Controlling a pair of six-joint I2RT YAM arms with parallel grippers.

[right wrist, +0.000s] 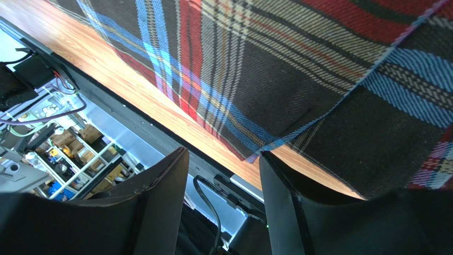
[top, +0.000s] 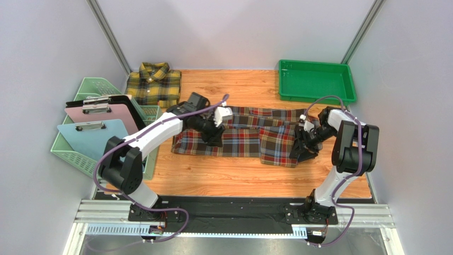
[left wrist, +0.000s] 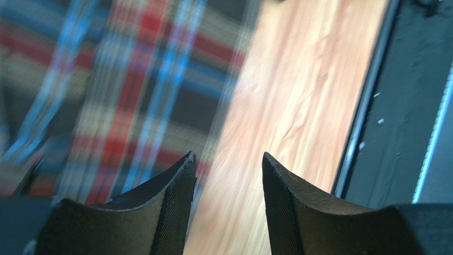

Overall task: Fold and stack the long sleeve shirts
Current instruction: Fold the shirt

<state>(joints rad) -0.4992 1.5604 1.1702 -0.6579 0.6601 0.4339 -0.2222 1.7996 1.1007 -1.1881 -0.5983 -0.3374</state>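
Item: red, brown and navy plaid shirt (top: 250, 137), lying partly folded mid-counter (top: 223, 178), with the left tool (top: 215, 140) and right tool (top: 299, 153) both released and empty over its edges, apparently for the next fold; yellow plaid shirt (top: 154, 85) folded rear-left, likely the stack's base.

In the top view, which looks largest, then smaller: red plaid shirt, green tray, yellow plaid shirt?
Red plaid shirt, spread out: largest.
Green tray: second.
Yellow plaid shirt, folded: smallest, though not far below the tray.
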